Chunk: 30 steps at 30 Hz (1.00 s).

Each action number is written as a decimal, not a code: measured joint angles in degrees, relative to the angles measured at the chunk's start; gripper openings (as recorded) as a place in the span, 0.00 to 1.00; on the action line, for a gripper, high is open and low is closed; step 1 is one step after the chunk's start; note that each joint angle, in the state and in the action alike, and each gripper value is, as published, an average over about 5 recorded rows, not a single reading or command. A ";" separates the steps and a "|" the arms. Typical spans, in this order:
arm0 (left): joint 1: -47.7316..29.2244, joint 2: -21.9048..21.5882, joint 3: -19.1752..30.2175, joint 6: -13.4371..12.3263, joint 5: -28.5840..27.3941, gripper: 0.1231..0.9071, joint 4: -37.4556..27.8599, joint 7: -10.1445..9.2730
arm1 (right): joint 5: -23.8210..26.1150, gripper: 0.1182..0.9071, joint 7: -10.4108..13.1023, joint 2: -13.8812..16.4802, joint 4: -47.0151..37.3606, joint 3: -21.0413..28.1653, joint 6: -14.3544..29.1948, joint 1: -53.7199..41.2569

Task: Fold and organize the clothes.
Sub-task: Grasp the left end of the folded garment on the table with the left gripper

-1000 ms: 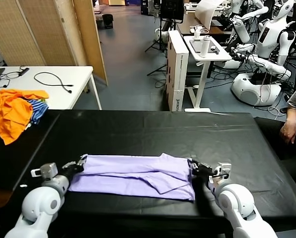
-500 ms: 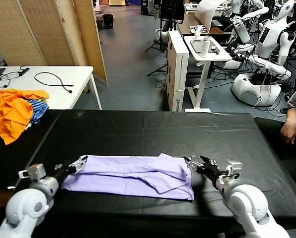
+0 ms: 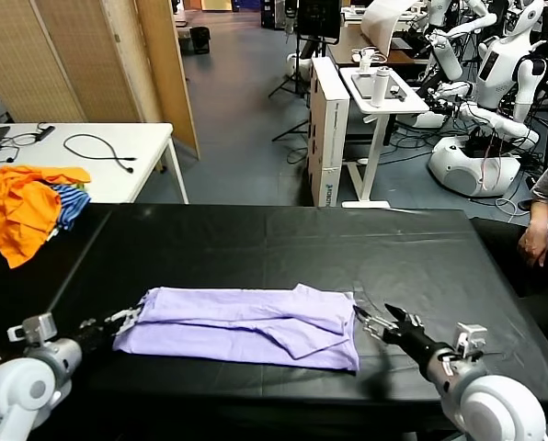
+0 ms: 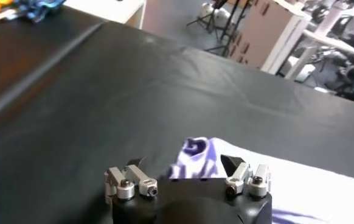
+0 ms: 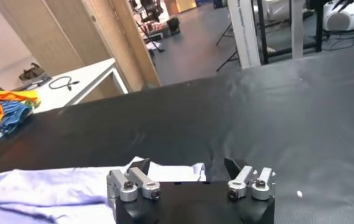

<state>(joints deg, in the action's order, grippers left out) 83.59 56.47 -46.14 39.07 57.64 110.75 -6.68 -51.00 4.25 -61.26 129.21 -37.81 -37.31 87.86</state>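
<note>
On the black bench point(image 3: 256, 239), near its front edge, the T-shirt point(image 3: 246, 326) is lying flat as a long folded band, with its length going from left to right. One flap of the cloth is lying over the right half and is making a diagonal crease there. The side facing up is plain lavender; in the left wrist view a small corner with darker purple print is showing at the end of the shirt point(image 4: 195, 159).

The left gripper point(image 3: 122, 320) is sitting low over the bench at the left end of the shirt. Its fingers are standing wide apart and are holding nothing; I cannot tell whether the tips are touching the cloth edge. The left wrist view is showing the same thing, with the left gripper point(image 4: 183, 164) spread and the printed corner lying between the two fingers.

The right gripper point(image 3: 377, 321) is sitting just beside the right end of the shirt, but higher over the bench than the left one. Its fingers are spread wide too, and they are empty. From the right wrist camera, the right gripper point(image 5: 188, 165) is pointing over the shirt's end point(image 5: 67, 185), which is lying flat on the bench.

On the far left, orange clothes point(image 3: 21, 207) are lying in a heap.
</note>
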 joint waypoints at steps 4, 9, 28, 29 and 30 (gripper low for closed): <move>0.48 0.96 -0.07 -0.25 -0.05 1.00 -0.31 0.29 | 0.01 1.00 0.11 -0.04 0.59 0.01 -0.09 0.41; 0.72 1.91 0.02 -0.29 0.03 0.99 -0.44 0.84 | 0.07 1.00 0.16 -0.22 0.65 0.08 -0.19 0.59; -0.17 3.47 2.19 0.85 -1.00 0.10 -0.85 1.53 | 0.50 1.00 0.62 -0.65 0.28 1.09 -0.34 -0.72; -0.15 3.47 2.17 0.93 -1.02 0.08 -0.75 1.52 | 0.52 1.00 0.72 -0.72 0.18 1.19 -0.35 -0.85; -0.14 3.48 2.14 1.02 -1.12 0.08 -0.61 1.50 | 0.54 1.00 0.81 -0.79 0.09 1.27 -0.36 -0.95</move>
<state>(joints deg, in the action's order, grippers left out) 83.46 59.95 -44.00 40.09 56.52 110.14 -5.18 -50.46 5.06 -62.06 129.30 -36.54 -37.68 86.91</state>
